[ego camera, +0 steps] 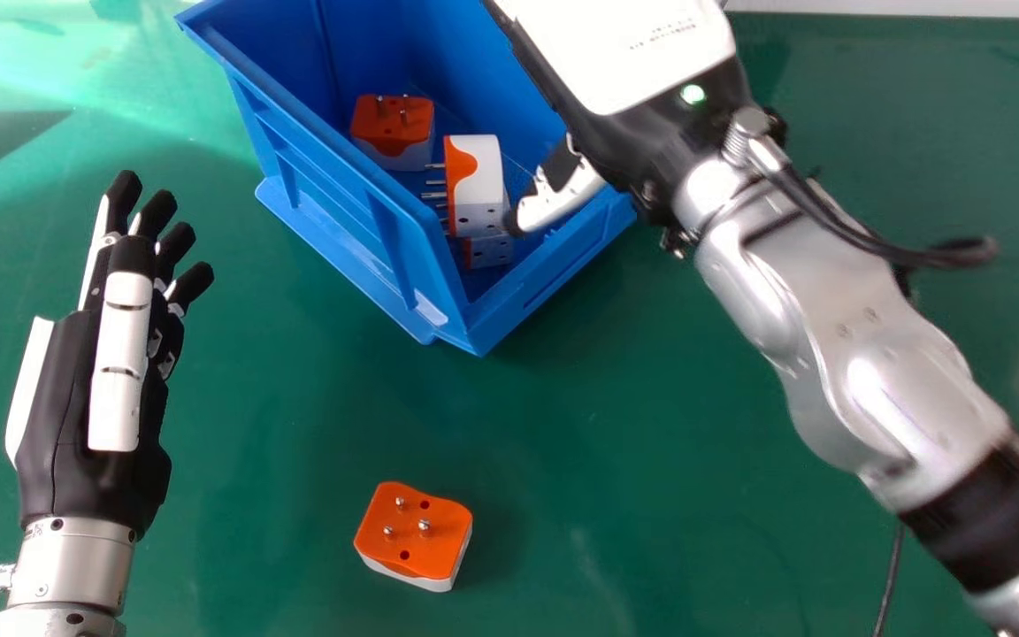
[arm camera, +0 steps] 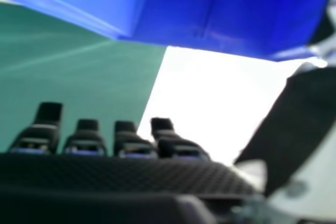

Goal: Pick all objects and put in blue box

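One plug adapter (ego camera: 413,537) lying in front of blue box (ego camera: 341,208); we're guessing light, rigid, pinching sides. Right hand (ego camera: 563,199) hanging over the box, left hand (ego camera: 120,354) beside, both relaxed, empty.

four orange-and-white plug adapters (ego camera: 410,538), one blue box (ego camera: 333,177)

An orange-and-white plastic plug adapter (ego camera: 419,535) lies pins up on the green surface (ego camera: 607,425), near the upright, open blue plastic box (ego camera: 346,208). Inside, one similar adapter (ego camera: 393,128) sits pins up, another adapter (ego camera: 479,181) rests with its pins sideways, and a third adapter (ego camera: 489,252) is partly hidden.
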### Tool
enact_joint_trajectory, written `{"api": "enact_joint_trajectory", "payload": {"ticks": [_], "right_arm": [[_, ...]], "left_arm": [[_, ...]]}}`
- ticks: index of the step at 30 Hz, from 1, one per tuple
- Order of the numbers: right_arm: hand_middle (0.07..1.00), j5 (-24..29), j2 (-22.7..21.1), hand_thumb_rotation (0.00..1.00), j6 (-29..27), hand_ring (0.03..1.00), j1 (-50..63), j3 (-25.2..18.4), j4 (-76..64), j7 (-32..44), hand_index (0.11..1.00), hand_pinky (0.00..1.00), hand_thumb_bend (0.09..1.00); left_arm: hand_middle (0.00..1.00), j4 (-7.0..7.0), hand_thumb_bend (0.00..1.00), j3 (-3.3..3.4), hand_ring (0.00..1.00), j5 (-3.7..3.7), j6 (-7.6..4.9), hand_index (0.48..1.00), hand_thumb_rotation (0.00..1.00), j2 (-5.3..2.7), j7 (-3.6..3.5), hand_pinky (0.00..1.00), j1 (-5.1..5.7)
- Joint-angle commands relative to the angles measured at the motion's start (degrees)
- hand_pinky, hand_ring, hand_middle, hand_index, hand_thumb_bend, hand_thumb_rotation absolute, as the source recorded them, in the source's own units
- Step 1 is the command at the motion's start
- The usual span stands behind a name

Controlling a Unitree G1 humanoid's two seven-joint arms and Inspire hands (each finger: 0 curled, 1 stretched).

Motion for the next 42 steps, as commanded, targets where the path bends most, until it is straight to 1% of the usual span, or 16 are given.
{"api": "enact_joint_trajectory", "payload": {"ticks": [1,4,7,10,13,16,18,22,25,28,30,32,35,38,40,42], "right_arm": [[1.0,0.4,-0.9,0.29,-0.3,0.999,4.3,-3.5,-8.0,0.5,0.948,0.92,0.959],[0.983,0.5,-1.6,0.28,-1.3,0.98,10.9,-6.2,-15.5,1.0,0.94,0.9,0.942],[0.972,1.1,-1.9,0.27,-3.3,0.967,17.3,-8.7,-21.3,0.6,0.935,0.89,0.935],[0.964,3.6,-1.9,0.27,-6.2,0.949,24.1,-11.5,-26.1,-0.6,0.934,0.86,0.91],[0.963,6.8,-2.1,0.28,-10.0,0.938,31.0,-14.0,-29.4,-1.8,0.935,0.83,0.876],[0.962,11.2,-1.9,0.28,-16.0,0.931,38.9,-15.7,-30.3,-6.0,0.936,0.81,0.844],[0.956,12.0,-1.9,0.29,-19.8,0.923,43.8,-16.3,-30.0,-9.0,0.93,0.8,0.833],[0.906,11.8,-1.5,0.32,-25.7,0.865,51.8,-16.6,-28.4,-13.6,0.886,0.74,0.789],[0.878,11.6,-0.3,0.35,-28.8,0.835,56.4,-15.7,-26.5,-16.6,0.858,0.7,0.766],[0.829,11.0,0.6,0.35,-31.1,0.781,59.5,-15.0,-25.0,-18.3,0.813,0.65,0.754],[0.817,10.8,1.0,0.35,-32.3,0.767,61.1,-14.5,-24.1,-18.9,0.801,0.64,0.752],[0.794,10.5,1.1,0.33,-33.9,0.743,61.7,-14.1,-22.5,-19.8,0.779,0.62,0.755],[0.771,11.0,0.9,0.32,-36.8,0.72,60.9,-13.9,-19.4,-21.2,0.758,0.6,0.75],[0.736,11.1,0.9,0.33,-38.5,0.687,59.9,-13.8,-17.5,-21.1,0.728,0.57,0.724],[0.719,11.2,1.1,0.33,-39.1,0.67,59.0,-13.6,-16.6,-20.7,0.706,0.56,0.71],[0.706,11.2,1.4,0.32,-39.0,0.658,58.3,-13.4,-16.3,-20.1,0.692,0.55,0.704]], "left_arm": [[0.98,-0.74,0.53,0.06,0.96,0.0,-1.13,0.995,0.93,-0.01,-0.01,0.93,0.06],[0.98,-0.68,0.52,0.04,0.97,-0.05,-0.93,0.995,0.93,0.02,-0.04,0.94,0.07],[0.99,-1.04,0.52,-0.14,0.97,0.03,-0.53,0.996,0.93,-0.09,0.15,0.95,0.18],[0.99,-1.54,0.5,-0.31,0.98,-0.39,0.01,0.998,0.94,-0.38,0.22,0.96,0.37],[0.99,-1.63,0.48,-0.36,0.98,-0.52,-0.25,0.999,0.96,-0.57,0.1,0.97,0.59],[0.99,-1.77,0.46,-0.28,0.99,0.06,-0.71,0.999,0.97,-0.61,0.31,0.98,1.16],[1.0,-1.95,0.46,-0.18,0.99,-0.18,-0.59,1.0,0.98,-0.63,0.2,0.98,1.56],[1.0,-2.41,0.44,-0.1,0.99,-0.61,-0.23,1.0,0.99,-0.78,0.14,0.98,2.33],[0.99,-2.39,0.43,-0.17,0.98,-0.01,-0.39,1.0,0.99,-1.03,0.69,0.97,2.51],[0.99,-2.28,0.41,-0.25,0.99,-0.22,-0.7,1.0,0.99,-1.22,0.5,0.98,2.55],[0.99,-2.26,0.41,-0.32,0.99,-0.36,-0.72,1.0,0.99,-1.32,0.32,0.99,2.5],[1.0,-2.2,0.39,-0.32,0.99,-0.22,-0.63,1.0,1.0,-1.36,0.44,0.99,2.34],[1.0,-1.84,0.38,-0.15,0.99,-0.38,-0.6,1.0,1.0,-1.48,0.55,1.0,2.0],[0.99,-1.7,0.37,-0.02,0.99,-0.12,-0.53,1.0,1.0,-1.39,0.73,1.0,1.82],[1.0,-1.82,0.38,0.04,0.99,-0.04,-0.33,1.0,1.0,-1.18,0.69,1.0,1.87],[1.0,-1.88,0.38,0.12,0.99,-0.31,-0.21,1.0,1.0,-1.09,0.48,1.0,1.87]]}}
